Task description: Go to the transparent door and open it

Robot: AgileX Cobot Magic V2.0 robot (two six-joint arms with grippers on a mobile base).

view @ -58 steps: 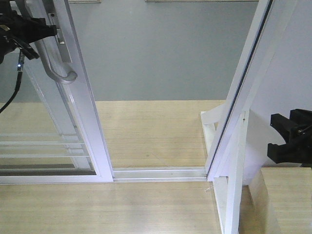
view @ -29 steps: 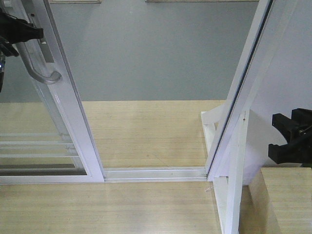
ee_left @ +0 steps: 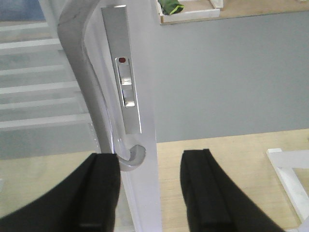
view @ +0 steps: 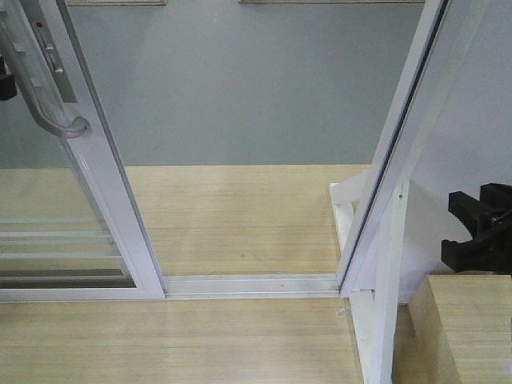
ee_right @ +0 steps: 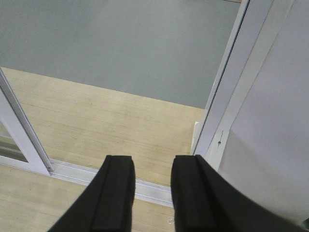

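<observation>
The left gripper (ee_left: 149,188) has its jaws spread, clear of the white stile of the transparent door (view: 96,172), with the hooked lower end of the curved bar handle (ee_left: 87,96) beyond the jaws. The right gripper (ee_right: 152,193) hangs unladen, jaws parted. The rigid, probably heavy glass panel should slide on its floor track (view: 252,284); the stiff, smooth handle is the place to hold.
</observation>
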